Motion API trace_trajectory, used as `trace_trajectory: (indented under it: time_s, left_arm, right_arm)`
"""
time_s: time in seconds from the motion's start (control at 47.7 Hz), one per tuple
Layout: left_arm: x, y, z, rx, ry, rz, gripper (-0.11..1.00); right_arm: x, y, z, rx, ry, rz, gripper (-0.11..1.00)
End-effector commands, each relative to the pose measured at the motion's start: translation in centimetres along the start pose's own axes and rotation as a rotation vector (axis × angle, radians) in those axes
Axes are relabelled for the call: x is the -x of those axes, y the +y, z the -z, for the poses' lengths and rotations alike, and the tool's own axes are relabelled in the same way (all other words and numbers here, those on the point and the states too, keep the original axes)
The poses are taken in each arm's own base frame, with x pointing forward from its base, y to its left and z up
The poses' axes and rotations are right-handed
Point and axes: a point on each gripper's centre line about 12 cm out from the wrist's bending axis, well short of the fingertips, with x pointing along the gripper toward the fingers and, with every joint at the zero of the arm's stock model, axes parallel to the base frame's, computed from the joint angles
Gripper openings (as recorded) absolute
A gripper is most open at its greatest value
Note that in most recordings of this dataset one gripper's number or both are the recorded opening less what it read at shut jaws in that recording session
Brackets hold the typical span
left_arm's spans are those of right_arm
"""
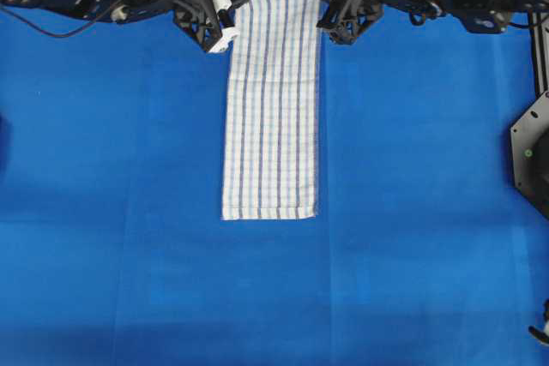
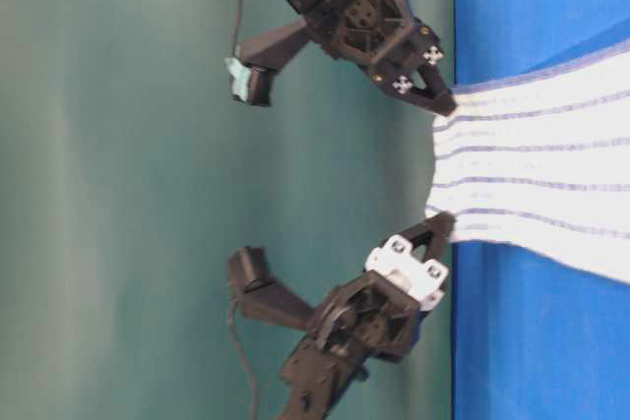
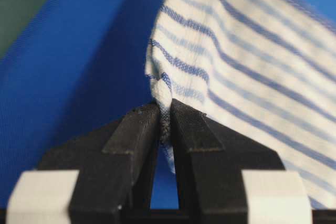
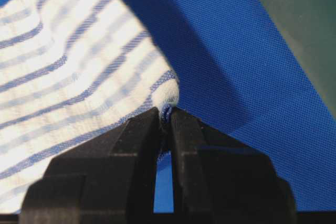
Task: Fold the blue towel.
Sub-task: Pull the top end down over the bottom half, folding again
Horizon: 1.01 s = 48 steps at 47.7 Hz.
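**Now both grippers pinch the far corners of the towel, ready to fold**

Seen from overhead, the blue towel (image 1: 273,100), a long white woven cloth with thin dark-blue and pale-blue stripes, lies as a narrow strip on the plain solid-blue table covering (image 1: 111,237). Its far short end sits at the top edge of the view; its hemmed near end lies flat, roughly mid-table.

The left gripper (image 1: 225,39) has its black jaws closed on the towel's far left corner, and the right gripper (image 1: 336,32) has its jaws closed on the far right corner. Each wrist view shows fabric nipped between nearly touching fingers. The table-level view shows that far end lifted off the covering and sagging between the two grips.

This looks like the start of a lengthwise fold. The next move probably calls for carrying both corners together, level, toward the towel's near hem, then laying edge on edge.

Beyond the near hem the covering lies bare, and it is bare on both long sides.
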Motion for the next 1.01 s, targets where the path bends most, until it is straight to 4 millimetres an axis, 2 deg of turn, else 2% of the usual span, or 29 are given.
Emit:
trace_trajectory:
  time_s: [0.0,0.23,0.44,0.712,0.984]
  left_arm:
    - [2.1,-1.1,-2.2,-0.018,-0.059,0.023,0.05]
    - [5.5,-4.8,-2.1,-0.063,-0.083,0.108,0.05]
    - [7.7,-8.8,-0.6,-0.103,-0.072,0.206,0.05]
    - [9.3,-13.8,0.9,-0.133,-0.05,0.329,0.05]
    - [10.4,-17.3,1.7,-0.13,-0.036,0.415,0.05]
  right_arm:
    - [2.0,1.5,-1.6,0.016,-0.054,-0.032,0.09]
    - [5.0,4.8,-1.2,0.042,-0.086,-0.11,0.09]
    - [7.3,8.0,0.6,0.041,-0.071,-0.193,0.09]
    - [9.2,12.7,3.2,0.029,-0.021,-0.31,0.09]
    - [10.3,15.9,4.7,0.036,0.017,-0.389,0.09]
